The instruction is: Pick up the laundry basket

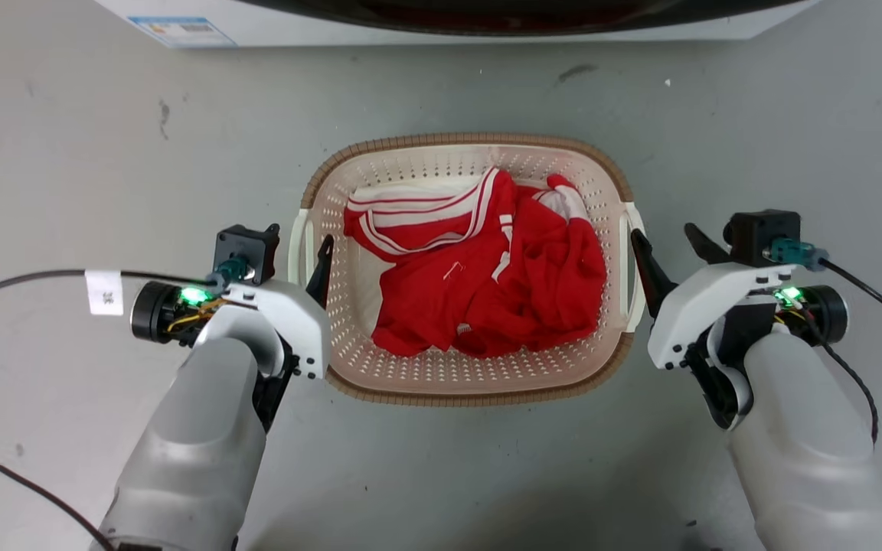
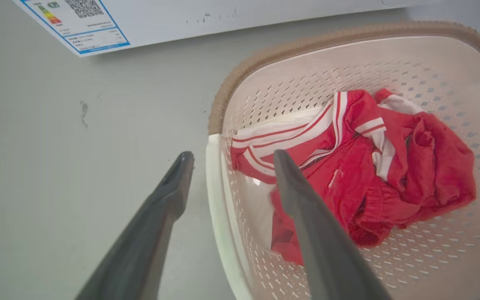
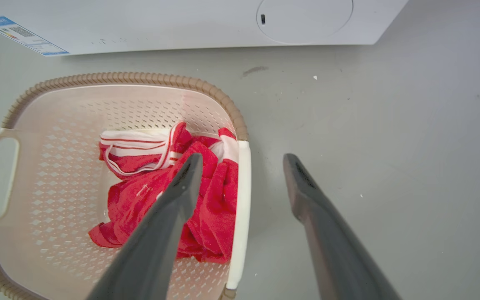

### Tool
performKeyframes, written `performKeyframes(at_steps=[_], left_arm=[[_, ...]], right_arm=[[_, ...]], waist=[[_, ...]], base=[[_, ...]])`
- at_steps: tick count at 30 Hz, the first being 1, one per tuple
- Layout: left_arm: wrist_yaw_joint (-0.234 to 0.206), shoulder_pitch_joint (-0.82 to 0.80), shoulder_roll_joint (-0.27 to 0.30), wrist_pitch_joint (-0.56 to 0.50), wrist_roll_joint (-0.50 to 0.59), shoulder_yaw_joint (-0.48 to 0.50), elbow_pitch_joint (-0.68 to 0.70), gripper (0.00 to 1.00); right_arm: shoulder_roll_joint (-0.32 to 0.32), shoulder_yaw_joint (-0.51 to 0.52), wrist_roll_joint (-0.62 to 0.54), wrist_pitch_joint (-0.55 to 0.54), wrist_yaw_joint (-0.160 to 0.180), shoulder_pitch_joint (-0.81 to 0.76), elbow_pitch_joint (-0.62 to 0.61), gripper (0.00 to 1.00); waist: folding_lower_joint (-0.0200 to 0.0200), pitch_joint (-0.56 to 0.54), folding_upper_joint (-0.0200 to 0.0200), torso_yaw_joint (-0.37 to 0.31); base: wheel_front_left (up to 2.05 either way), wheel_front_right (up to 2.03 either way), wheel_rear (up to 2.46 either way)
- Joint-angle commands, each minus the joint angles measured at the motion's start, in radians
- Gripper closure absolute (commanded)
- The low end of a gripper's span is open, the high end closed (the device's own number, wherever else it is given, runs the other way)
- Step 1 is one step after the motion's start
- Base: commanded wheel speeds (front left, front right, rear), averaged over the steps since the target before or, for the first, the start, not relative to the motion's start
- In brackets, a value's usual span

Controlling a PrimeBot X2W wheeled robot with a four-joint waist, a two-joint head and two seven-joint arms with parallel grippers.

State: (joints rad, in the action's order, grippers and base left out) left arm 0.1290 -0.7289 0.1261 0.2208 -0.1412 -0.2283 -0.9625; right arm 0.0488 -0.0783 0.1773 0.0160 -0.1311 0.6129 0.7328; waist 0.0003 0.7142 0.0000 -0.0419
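Note:
The laundry basket [image 1: 464, 141] sits on the grey floor in front of me, cream and perforated with a brown rim, holding a red and white garment [image 1: 487, 275]. My left gripper [image 1: 299, 249] is open and straddles the basket's left white handle [image 2: 214, 187], one finger outside and one inside the wall. My right gripper [image 1: 667, 245] is open too, with the right white handle [image 3: 242, 187] between its fingers. In the left wrist view my left gripper [image 2: 231, 156] stands over the basket [image 2: 290, 46]. The right wrist view shows my right gripper [image 3: 243, 158] beside the brown rim [image 3: 119, 78].
A white washer [image 1: 487, 30] stands just beyond the basket, with a label [image 1: 181, 30] on its front. Black cables [image 1: 27, 275] trail from both wrists across the floor. Bare grey floor [image 1: 66, 153] surrounds the basket.

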Motion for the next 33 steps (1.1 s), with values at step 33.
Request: performKeyframes(at_steps=[33], left_arm=[[0.001,-0.252,0.065,-0.266,-0.414,-0.443,-0.137,0.0]], right_arm=[[0.002,-0.121,0.117,-0.085,0.001,0.396,0.526,0.0]], waist=[[-0.0003,0.163,0.0,0.028]], base=[[0.0,0.0,0.0]])
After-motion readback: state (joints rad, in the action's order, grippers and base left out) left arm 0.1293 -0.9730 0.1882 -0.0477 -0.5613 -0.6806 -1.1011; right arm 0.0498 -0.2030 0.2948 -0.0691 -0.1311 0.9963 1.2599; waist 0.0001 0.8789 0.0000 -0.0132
